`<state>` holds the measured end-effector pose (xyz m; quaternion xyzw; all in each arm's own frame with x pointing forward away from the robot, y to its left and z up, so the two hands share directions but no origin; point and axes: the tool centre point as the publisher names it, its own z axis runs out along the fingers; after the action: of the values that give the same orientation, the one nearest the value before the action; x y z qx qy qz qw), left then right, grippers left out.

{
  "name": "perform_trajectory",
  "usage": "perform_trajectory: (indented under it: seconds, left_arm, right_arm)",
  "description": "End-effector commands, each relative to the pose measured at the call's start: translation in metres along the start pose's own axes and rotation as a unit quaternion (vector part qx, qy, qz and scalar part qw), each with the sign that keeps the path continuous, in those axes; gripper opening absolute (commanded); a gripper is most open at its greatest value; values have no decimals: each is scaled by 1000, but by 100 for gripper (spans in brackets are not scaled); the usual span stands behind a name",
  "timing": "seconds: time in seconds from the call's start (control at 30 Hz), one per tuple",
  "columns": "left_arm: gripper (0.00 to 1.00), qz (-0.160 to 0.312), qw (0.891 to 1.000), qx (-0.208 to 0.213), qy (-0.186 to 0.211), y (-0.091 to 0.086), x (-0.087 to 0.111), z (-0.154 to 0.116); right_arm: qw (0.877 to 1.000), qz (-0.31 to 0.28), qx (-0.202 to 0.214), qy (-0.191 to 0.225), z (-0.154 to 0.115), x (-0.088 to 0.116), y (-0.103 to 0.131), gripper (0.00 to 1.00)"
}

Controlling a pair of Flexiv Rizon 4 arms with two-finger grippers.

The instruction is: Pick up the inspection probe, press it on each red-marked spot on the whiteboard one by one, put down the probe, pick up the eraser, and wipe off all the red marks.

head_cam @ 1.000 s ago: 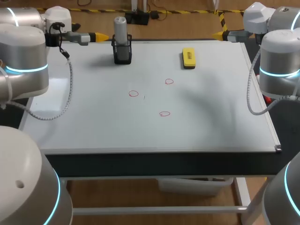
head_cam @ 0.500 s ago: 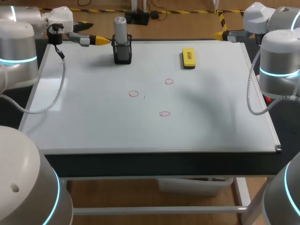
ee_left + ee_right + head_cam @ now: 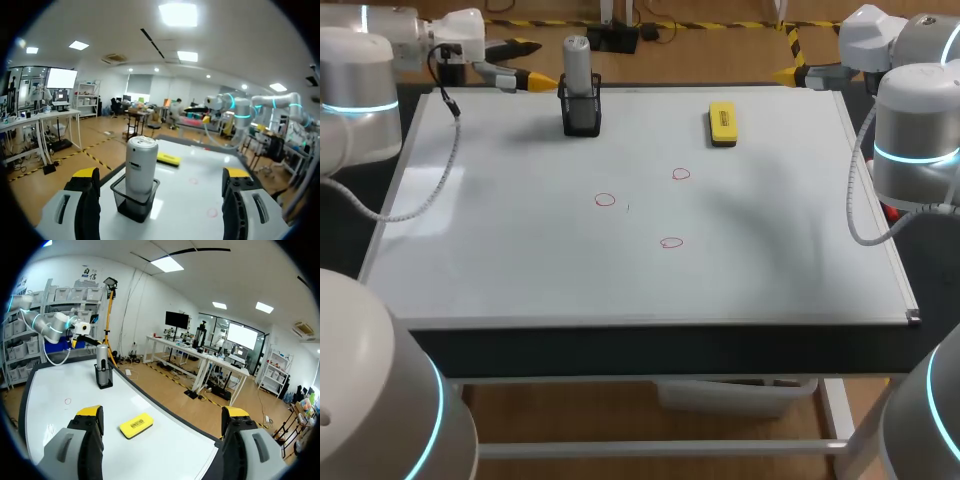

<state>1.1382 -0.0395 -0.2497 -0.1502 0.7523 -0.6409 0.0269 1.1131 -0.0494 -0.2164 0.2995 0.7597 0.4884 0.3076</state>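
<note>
At the far left corner of the whiteboard (image 3: 520, 260) the left gripper (image 3: 532, 64) is held released, its fingers spread wide around nothing. Just ahead of it, the inspection probe (image 3: 577, 62) is seen upright in a black mesh holder (image 3: 582, 110). Three red marks (image 3: 605, 200) are drawn mid-board. Further right, the yellow eraser (image 3: 722, 123) is laid flat. At the far right corner the right gripper (image 3: 162, 412) is likewise held wide apart — empty.

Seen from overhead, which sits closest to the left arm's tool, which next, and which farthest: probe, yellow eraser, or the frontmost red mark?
1. inspection probe, in its black holder, just beside the left tool.
2. yellow eraser, farther along the back edge.
3. frontmost red mark, toward the front.
</note>
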Motion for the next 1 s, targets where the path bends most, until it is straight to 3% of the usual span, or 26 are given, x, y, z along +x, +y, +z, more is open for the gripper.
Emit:
perform_trajectory:
  seconds: [0.03,0.4,1.0]
  left_arm:
    - [100,1,996,5,85,4,-10,9]
    - [100,3,992,36,124,10,-33,28]
    - [100,8,986,64,155,10,-47,73]
  right_arm:
    - [1000,0,1,1,0,0,0,100]
    - [1000,0,1,1,0,0,0,100]
    - [1000,0,1,1,0,0,0,100]
